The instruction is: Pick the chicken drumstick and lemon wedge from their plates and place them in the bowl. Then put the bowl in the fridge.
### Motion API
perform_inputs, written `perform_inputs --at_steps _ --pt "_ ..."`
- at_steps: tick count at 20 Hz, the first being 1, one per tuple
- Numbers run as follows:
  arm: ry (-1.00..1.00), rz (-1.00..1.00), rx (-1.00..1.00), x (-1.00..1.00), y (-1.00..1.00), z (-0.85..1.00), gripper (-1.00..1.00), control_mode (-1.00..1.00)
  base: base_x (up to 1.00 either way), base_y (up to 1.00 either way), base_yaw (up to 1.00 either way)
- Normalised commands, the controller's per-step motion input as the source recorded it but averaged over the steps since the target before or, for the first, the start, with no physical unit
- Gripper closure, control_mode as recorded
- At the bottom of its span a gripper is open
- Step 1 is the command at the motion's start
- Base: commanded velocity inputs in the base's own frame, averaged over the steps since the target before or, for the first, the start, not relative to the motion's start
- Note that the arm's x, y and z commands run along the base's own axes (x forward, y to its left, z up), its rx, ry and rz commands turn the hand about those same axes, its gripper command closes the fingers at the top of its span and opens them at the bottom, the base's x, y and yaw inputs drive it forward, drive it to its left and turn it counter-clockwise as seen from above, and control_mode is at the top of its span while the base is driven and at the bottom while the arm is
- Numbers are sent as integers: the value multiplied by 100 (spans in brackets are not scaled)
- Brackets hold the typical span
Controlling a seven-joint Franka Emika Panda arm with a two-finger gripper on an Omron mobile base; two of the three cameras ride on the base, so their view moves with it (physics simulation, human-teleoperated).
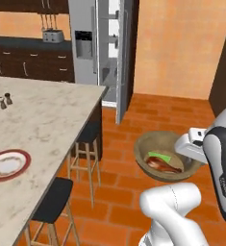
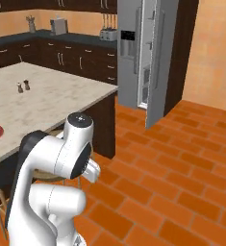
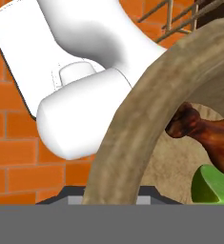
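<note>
On the far left of the left base view I see the white round plate with the red-brown rim [image 1: 7, 164] lying bare on the pale marble bench [image 1: 42, 120], so both foods are off their plates. Right of it, past the stools, my tool [image 1: 190, 153] holds the round brown thick-walled wooden bowl [image 1: 165, 154] by its right rim, out over the orange brick floor [image 1: 148, 115]. The tool looks clenched on that rim, since the bowl hangs with nothing under it, though the fingertips themselves are hidden behind the wood.

Inside the bowl lies the small reddish-brown cooked chicken drumstick [image 1: 163, 166], and just above it the yellow-green lemon wedge [image 1: 159, 157], the two touching or nearly so. In the hand view the drumstick's knobby bone end [image 3: 182, 121] sits close under the near wall, with the wedge [image 3: 209, 185] below it.

My worry is the grip: one edge pinch on a heavy wide bowl, which looks tipped in the left base view. A quick swing or a stop of the base could let it pivot in the tool, and the drumstick could roll out over the low side.

Further off stands the tall grey stainless-steel fridge [image 1: 88, 43], its right door [image 1: 123, 57] open. That door edge lies close to the path; clipping it with the bowl's far rim could knock the bowl loose.
</note>
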Motion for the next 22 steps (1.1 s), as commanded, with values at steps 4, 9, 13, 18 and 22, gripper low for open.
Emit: perform_inputs --at_steps 4,9,13,18,22 --pt "0 0 0 0 0 0 100 100 100 -58 -12" --pt "0 0 0 0 0 0 100 100 100 -65 0" --pt "0 0 0 0 0 0 100 100 100 -74 0" --pt "0 0 0 0 0 0 100 100 100 -70 5" --pt "0 0 0 0 0 0 100 100 100 -58 20"
